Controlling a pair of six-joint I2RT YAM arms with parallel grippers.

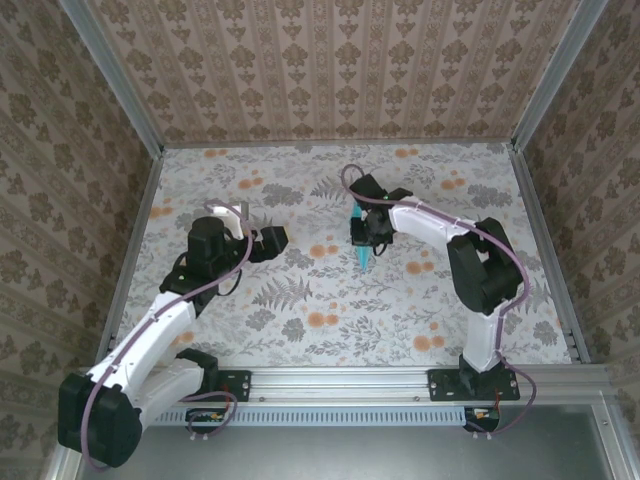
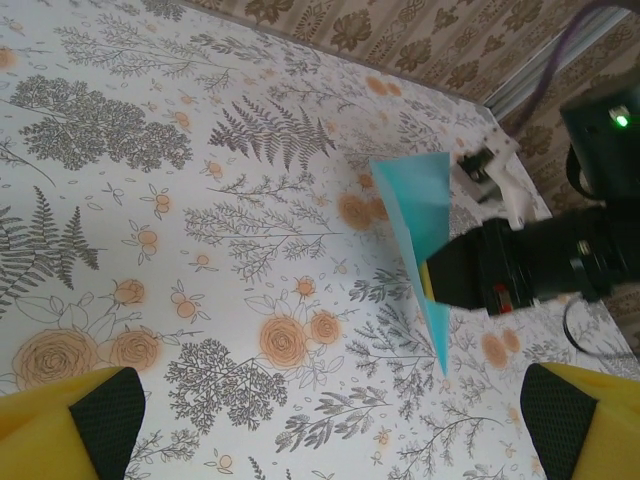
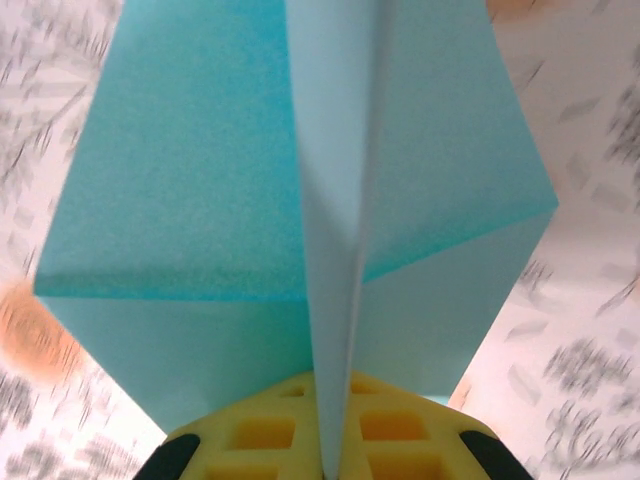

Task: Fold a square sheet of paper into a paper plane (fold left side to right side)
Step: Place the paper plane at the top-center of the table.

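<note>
A floral-print tabletop [image 1: 300, 300] sits boxed in by damask-patterned brown walls [image 1: 330, 60] with aluminium frame rails [image 1: 420, 385].

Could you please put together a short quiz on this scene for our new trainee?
1. True or false: the left gripper is holding the paper plane.
2. Where is the paper plane? A) lying flat and untouched; B) pinched in the right gripper, standing on edge with its centre crease towards that wrist camera; C) tucked under the left arm.
3. Fill in the blank: the left gripper's jaws stand ____, with nothing between them.

Key: 1 false; 2 B; 3 open.
</note>
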